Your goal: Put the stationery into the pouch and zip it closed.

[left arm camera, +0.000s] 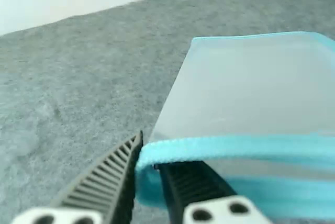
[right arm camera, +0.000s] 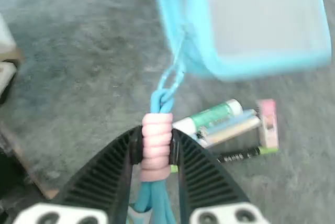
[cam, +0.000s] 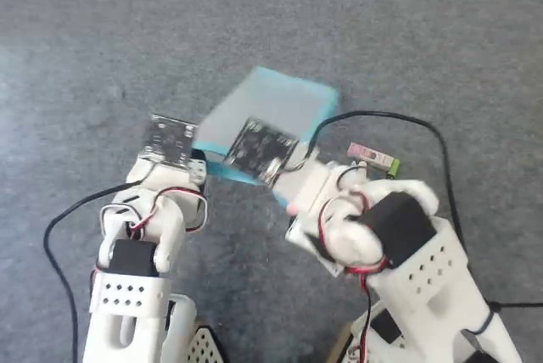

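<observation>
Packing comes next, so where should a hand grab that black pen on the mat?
Probably mid-barrel on the black pen, from straight above, closing across its width. It lies flat at the edge of the stationery pile, with bare mat along its outer side.

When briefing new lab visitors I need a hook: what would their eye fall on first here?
The pale blue pouch, held at the table's middle between the two pincers. The left pincer grips its zipper edge, while the right pincer pinches the pink pull on its blue cord. The stationery lies loose on the grey mat nearby.
</observation>
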Controlling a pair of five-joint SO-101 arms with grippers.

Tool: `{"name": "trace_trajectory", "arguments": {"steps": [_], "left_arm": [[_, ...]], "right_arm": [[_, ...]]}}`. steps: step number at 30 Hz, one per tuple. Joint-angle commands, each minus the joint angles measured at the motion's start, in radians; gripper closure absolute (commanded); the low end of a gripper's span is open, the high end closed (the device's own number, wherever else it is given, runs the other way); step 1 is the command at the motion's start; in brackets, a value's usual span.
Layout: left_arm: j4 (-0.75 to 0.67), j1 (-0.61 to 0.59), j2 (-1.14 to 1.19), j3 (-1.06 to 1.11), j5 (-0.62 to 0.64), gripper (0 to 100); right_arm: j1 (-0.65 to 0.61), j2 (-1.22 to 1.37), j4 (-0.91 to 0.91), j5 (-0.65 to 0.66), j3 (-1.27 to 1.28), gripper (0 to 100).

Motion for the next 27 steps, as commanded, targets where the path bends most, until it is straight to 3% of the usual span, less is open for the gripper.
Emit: {"name": "trace_trajectory", "arguments": {"steps": [1, 6, 13, 19, 23, 27], "left_arm": [[-0.041, -0.06, 0.009, -0.018, 0.077, 99], [-0.029, -0.055, 0.011, -0.008, 0.087, 99], [-0.018, -0.025, 0.011, -0.008, 0.13, 99], [-0.018, -0.006, 0.012, 0.016, 0.218, 99], [-0.02, -0.003, 0.012, 0.016, 0.242, 99], [-0.023, -0.012, 0.012, 0.019, 0.25, 99]], "right_arm": [[0.13, -0.03, -0.025, -0.009, -0.018, 98.9], [0.186, -0.03, -0.11, 0.006, 0.129, 96.9], [-0.005, -0.042, -0.153, -0.003, 0.229, 64.8], [-0.056, -0.044, -0.113, -0.048, 0.095, 56.7], [0.09, -0.03, -0.162, -0.095, 0.146, 56.7], [0.326, -0.03, -0.363, -0.138, 0.356, 56.7]]}}
